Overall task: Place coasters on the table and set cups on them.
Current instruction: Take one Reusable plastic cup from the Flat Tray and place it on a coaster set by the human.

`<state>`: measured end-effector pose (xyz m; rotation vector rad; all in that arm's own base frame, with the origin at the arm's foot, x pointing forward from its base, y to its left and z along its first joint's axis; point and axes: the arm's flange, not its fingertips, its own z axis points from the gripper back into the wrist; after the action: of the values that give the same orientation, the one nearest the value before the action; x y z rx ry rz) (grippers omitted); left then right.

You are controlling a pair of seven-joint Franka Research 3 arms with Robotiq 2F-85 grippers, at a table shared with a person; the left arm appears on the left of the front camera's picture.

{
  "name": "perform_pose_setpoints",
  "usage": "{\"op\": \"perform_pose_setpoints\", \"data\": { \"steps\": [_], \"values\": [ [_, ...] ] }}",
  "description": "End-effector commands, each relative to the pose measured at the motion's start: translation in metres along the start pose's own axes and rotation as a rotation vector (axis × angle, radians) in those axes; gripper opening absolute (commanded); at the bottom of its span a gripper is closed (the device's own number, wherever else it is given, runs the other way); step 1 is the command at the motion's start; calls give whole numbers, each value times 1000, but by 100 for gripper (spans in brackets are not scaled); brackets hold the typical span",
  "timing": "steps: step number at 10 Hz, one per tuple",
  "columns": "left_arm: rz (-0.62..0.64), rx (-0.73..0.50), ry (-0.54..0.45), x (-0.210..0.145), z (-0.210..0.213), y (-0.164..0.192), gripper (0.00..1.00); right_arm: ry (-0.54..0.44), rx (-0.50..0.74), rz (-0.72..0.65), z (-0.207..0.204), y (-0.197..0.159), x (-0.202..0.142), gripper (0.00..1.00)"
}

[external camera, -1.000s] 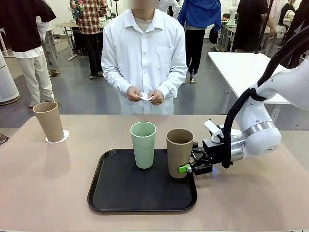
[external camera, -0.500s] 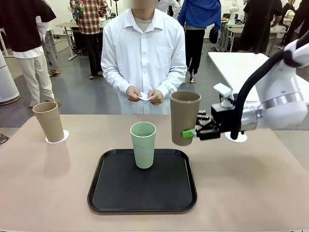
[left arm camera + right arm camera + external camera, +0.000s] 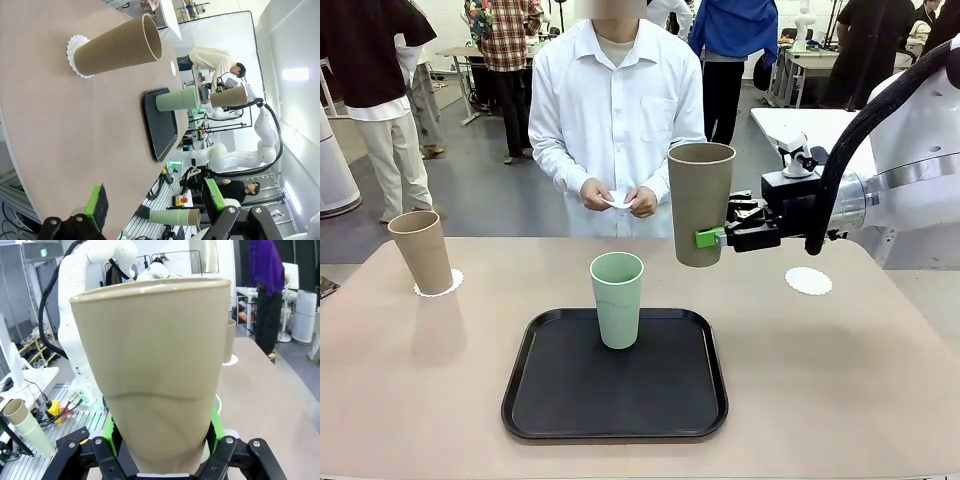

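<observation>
**Right gripper, transfer step.** The right gripper (image 3: 712, 238) is clamping the lower wall of a tall tapered tan-brown matte tumbler (image 3: 700, 205) between its green pads. It is holding the tumbler upright in the air above the beige-tan matte table (image 3: 840, 380). The tumbler is hanging between the black rounded tray (image 3: 615, 400) and a bare white scalloped paper coaster (image 3: 808, 281) lying to the right.

**Doing the step well.**
- The tumbler should probably be travelling level until its base is centred over that coaster.
- It should then be descending straight down, because a sideways drag could be shifting or creasing the thin paper.
- The jaws should be releasing only once the base is sitting flat.

**Rest of the scene.** The left gripper (image 3: 155, 197) is standing wide apart with nothing between its jaws, well above the table. 1 pale mint green tumbler (image 3: 617, 298) is standing on the tray. A 2nd tan-brown tumbler (image 3: 421, 251) is resting on its own lacy coaster (image 3: 455, 283) at far left. The person's hands (image 3: 620, 199) are holding a small white piece, possibly another coaster.

**Change since 1 second earlier.** The gripped tumbler was then standing at the tray's right edge. It is now raised almost straight up, and the arm is no longer hiding the bare coaster.
</observation>
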<state>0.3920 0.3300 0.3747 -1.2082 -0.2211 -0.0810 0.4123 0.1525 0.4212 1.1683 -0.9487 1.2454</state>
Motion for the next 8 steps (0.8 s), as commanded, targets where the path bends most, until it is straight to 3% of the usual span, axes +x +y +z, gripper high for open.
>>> {"op": "perform_pose_setpoints", "data": {
  "steps": [1, 3, 4, 5, 8],
  "values": [
    [-6, -8, -3, -2, 1, -2, 100, -9, 5, -4, 1, -1, -3, 63],
    [-6, -8, -3, -2, 1, -2, 100, -9, 5, -4, 1, -1, -3, 63],
    [-6, -8, -3, -2, 1, -2, 100, -1, -2, -5, 1, -1, -2, 81],
    [-6, -8, -3, -2, 1, -2, 100, 2, -6, -25, 12, -16, -8, 81],
    [-6, -8, -3, -2, 1, -2, 100, -61, -147, -19, 120, -79, -31, 81]
  ]
}}
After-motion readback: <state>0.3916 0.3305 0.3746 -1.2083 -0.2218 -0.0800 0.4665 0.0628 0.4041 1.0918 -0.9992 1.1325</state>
